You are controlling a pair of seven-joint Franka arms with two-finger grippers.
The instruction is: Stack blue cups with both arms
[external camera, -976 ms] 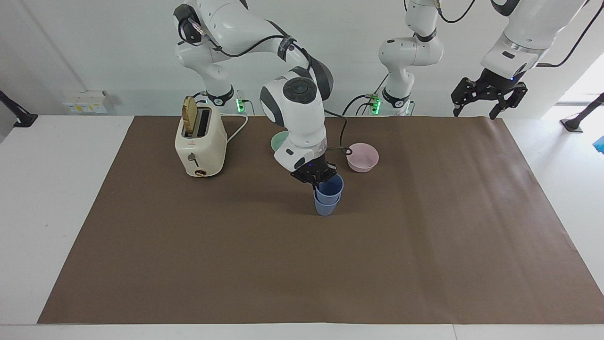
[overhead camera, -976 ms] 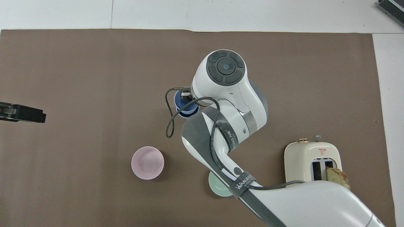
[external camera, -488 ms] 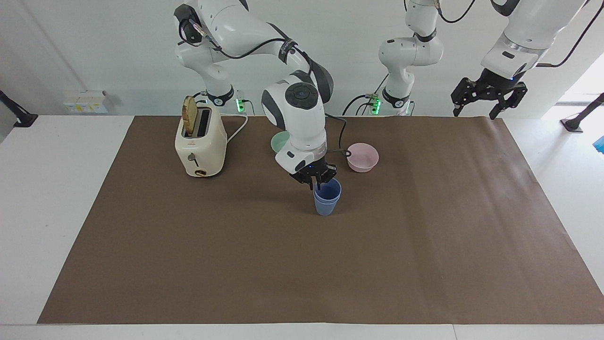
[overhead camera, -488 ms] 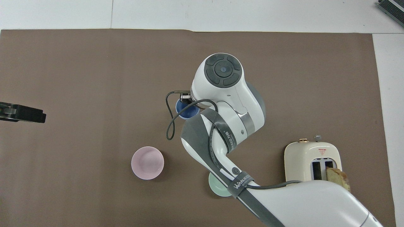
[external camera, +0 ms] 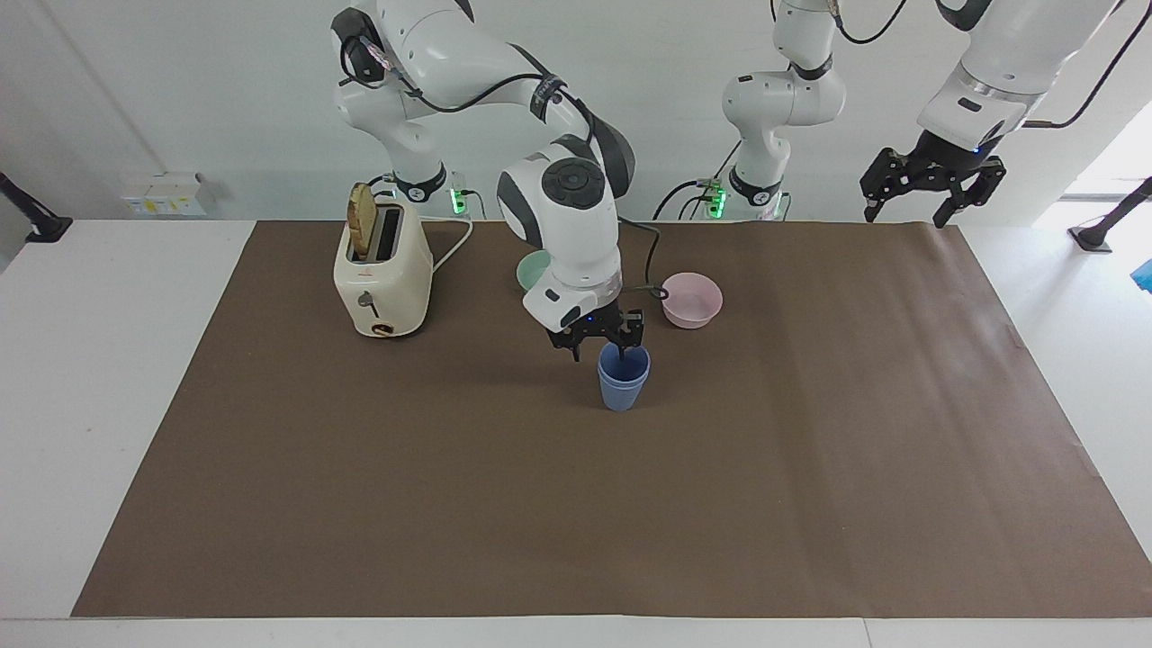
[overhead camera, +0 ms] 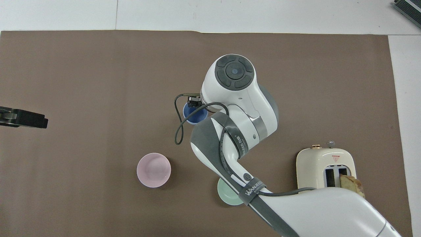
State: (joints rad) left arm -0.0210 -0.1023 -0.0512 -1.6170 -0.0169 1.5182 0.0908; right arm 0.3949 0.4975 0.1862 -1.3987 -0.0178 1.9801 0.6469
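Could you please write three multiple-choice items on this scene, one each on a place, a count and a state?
1. Where do the nested matte blue plastic cups stand?
A. on the brown mat, farther from the robots than the pale pink bowl
B. inside the toaster
C. on the bare white tabletop

2. How many bowls are on the mat?
A. none
B. two
C. four

3. What is the right gripper doing?
A. clamping the pink bowl
B. lying flat on the mat
C. open just above the cups' rim

Answers: 1 A, the stack sits lower in the facing view than the bowl; 2 B, the pink one and a pale green bowl; 3 C, its fingers stand spread, gripping nothing.
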